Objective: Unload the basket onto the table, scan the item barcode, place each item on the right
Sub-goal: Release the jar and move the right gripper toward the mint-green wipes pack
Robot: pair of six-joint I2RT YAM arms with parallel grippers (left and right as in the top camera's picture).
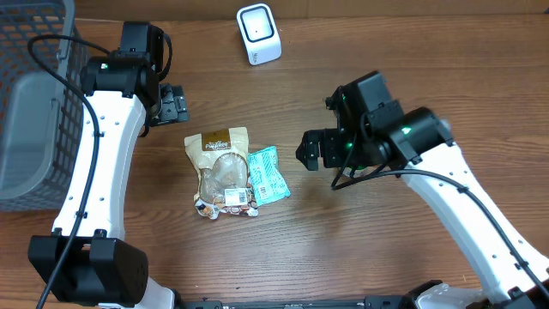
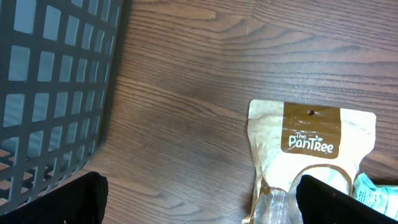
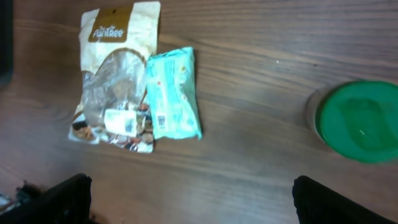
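Note:
A tan PanTree snack pouch lies flat mid-table with a white label near its lower end. A teal packet lies against its right side. The white scanner stands at the table's back edge. My left gripper hovers open behind and left of the pouch; one of its fingers covers the pouch's edge in the left wrist view. My right gripper is open over bare wood to the right of the teal packet, holding nothing.
A dark grey plastic basket fills the left edge of the table. A round green lid shows in the right wrist view, to the right of the items; in the overhead view the right arm covers it.

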